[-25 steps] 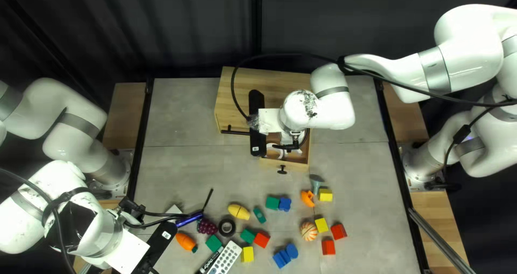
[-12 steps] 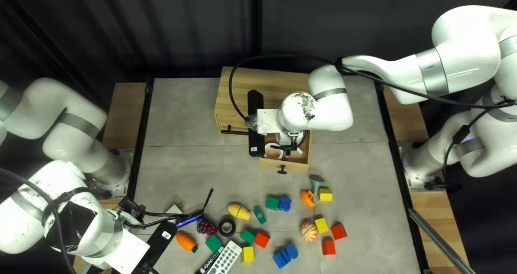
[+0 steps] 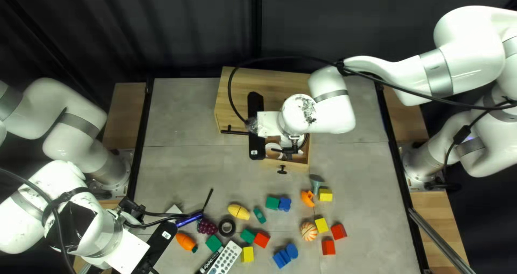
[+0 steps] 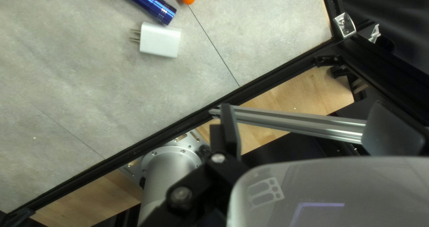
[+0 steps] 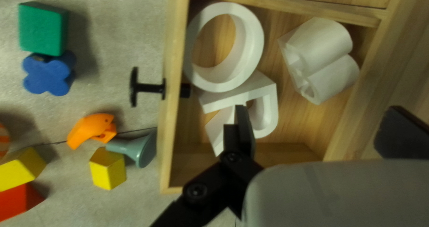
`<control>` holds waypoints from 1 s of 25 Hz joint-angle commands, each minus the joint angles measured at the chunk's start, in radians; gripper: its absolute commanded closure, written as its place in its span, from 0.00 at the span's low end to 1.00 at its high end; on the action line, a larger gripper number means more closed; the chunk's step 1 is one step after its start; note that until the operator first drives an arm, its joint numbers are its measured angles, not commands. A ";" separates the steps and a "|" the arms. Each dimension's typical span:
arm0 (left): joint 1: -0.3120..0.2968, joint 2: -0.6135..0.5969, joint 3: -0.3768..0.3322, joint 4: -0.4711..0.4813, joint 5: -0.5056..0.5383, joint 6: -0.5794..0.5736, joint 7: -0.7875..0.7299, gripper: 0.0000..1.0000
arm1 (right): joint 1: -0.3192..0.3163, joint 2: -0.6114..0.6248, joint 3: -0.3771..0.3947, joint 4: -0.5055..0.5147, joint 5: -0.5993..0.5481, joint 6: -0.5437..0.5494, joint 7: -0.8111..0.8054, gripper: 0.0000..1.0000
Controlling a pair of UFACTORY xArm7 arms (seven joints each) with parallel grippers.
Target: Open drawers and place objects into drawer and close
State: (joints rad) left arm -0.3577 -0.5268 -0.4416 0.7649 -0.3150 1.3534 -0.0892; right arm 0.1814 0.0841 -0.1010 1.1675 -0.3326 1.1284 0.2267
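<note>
Top left view: the right gripper has drifted a touch toward the bench's near edge over the last instant, above the open drawer; the loose things on the bench lie just as they did. So the change is one of aim, with nothing newly put away.

In the right wrist view its fingers are spread with nothing gripped. One finger shows over the white angular piece; whether it touches, I can't tell. That piece sits against the white ring, and the white double roll lies apart, toward the cabinet. All three are inside the drawer, whose black knob faces the near edge.

The left gripper hangs by the bench's left edge, also released and empty, with a white plug and a blue flashlight on the bench beyond it.

Loading looks well along, closing still to do. If no more goes in, the right gripper should lift clear, then push the drawer front squarely; the ring could catch on the cabinet if it stands too tall.
</note>
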 commanded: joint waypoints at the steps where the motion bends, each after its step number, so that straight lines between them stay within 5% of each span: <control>1: 0.000 0.000 0.000 0.000 0.000 0.000 0.000 0.00 | 0.042 -0.048 0.042 -0.026 0.032 0.026 0.007 0.00; 15: 0.000 0.000 0.000 0.000 0.000 0.000 0.000 0.00 | 0.173 -0.046 0.184 -0.082 0.256 -0.071 -0.462 0.00; 25: 0.000 0.000 0.000 0.000 0.000 0.000 0.000 0.00 | 0.230 0.018 0.239 -0.012 0.273 -0.035 -0.449 0.00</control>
State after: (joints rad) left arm -0.3576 -0.5268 -0.4416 0.7649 -0.3150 1.3534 -0.0892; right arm 0.4004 0.0872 0.1277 1.1398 -0.0620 1.0860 -0.2300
